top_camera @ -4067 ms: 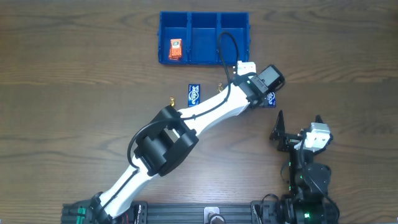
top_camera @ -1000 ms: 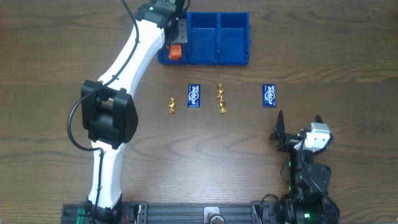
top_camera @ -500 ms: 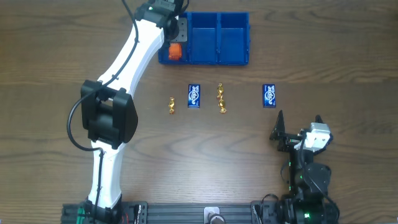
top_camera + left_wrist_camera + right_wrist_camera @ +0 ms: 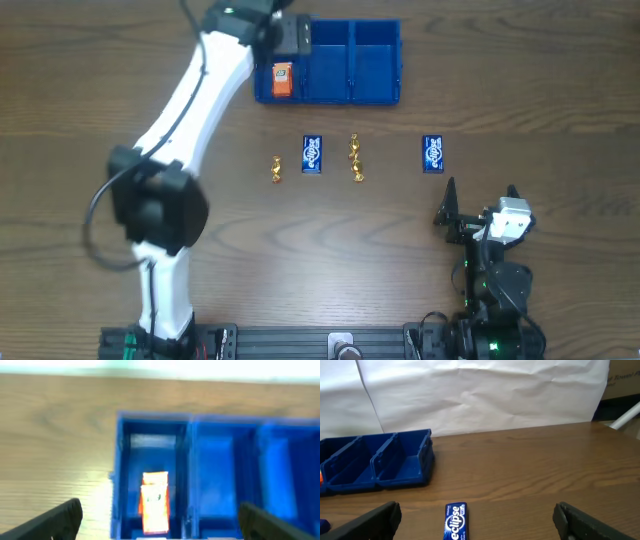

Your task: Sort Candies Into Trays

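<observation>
Overhead, the left gripper [image 4: 292, 35] sits above the left end of the blue tray [image 4: 375, 62], and its dark body hides the tray's upper-left corner. In the left wrist view its fingers spread wide, with only their tips showing at the frame's lower corners and nothing held between them. The orange candy [image 4: 155, 502] lies in the tray's left compartment, with its near end just inside the frame edge. The middle compartment looks bare, and the right one runs out of that frame.

The right gripper [image 4: 481, 192] is held level near its base, well apart from the tray, spread wide and holding nothing. Just ahead of it on the counter [image 4: 560, 110] lies a blue pack [image 4: 455, 527], partly cut off in the right wrist view. A second blue pack [image 4: 313, 153] lies farther left, between a single gold candy [image 4: 277, 168] and a small gold cluster [image 4: 356, 160] whose count is hard to make out.
</observation>
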